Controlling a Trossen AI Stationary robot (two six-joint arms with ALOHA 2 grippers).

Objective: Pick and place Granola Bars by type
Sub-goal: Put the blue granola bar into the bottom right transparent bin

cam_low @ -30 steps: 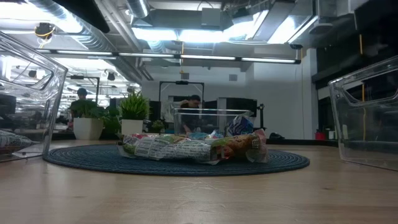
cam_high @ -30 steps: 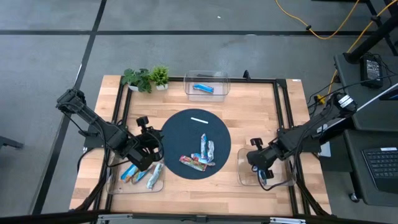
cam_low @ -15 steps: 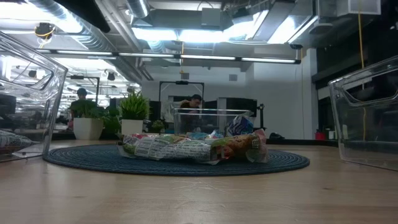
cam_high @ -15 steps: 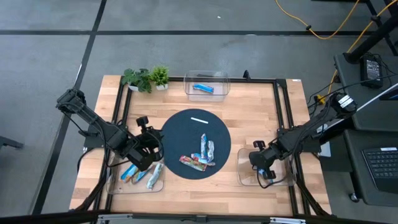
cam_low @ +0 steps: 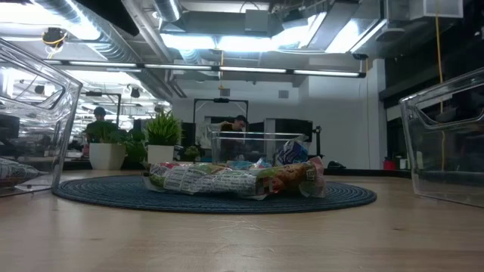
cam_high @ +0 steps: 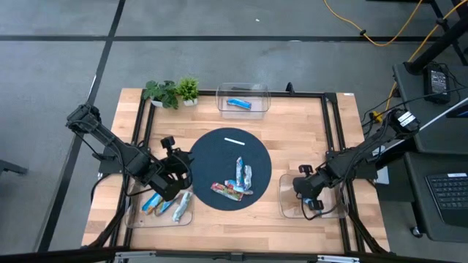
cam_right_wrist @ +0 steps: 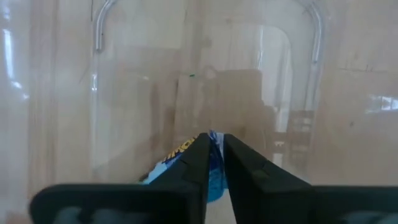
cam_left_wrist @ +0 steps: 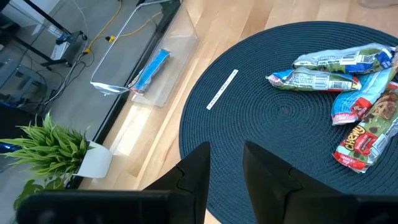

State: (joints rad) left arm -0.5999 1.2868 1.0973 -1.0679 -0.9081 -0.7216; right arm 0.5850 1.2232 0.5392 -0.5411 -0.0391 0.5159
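Several granola bars (cam_high: pixel 235 183) lie heaped on the round dark mat (cam_high: pixel 212 157); the low view shows the same bars (cam_low: pixel 234 180), and the left wrist view shows these bars (cam_left_wrist: pixel 348 93) too. One blue bar (cam_high: pixel 238 104) lies in the far clear tray, and several bars (cam_high: pixel 167 204) lie in the near-left tray. My right gripper (cam_high: pixel 310 203) is down in the near-right clear tray (cam_high: pixel 287 208), starting to let go of a blue-wrapped bar (cam_right_wrist: pixel 180 155). My left gripper (cam_high: pixel 170 150) is open beside the mat's left edge; in its wrist view this gripper (cam_left_wrist: pixel 225 168) touches nothing. My right gripper is letting go of one end of the blue bar's wrapper (cam_right_wrist: pixel 213 144), its two fingers starting to part, coming from above and pointing down into the tray. The bar is below the fingers. Whether its lower end touches the tray floor I cannot tell.
A thin white strip (cam_high: pixel 234 141) lies on the mat's far part. Two small potted plants (cam_high: pixel 172 92) stand at the far-left corner. A dark frame rail (cam_high: pixel 333 139) runs along the table's right side. Clear tray walls (cam_low: pixel 446 143) rise at both sides in the low view.
My right gripper has lowered a little into the near-right tray, and is starting to let go of the blue bar. The left arm and the bars on the mat have kept still.
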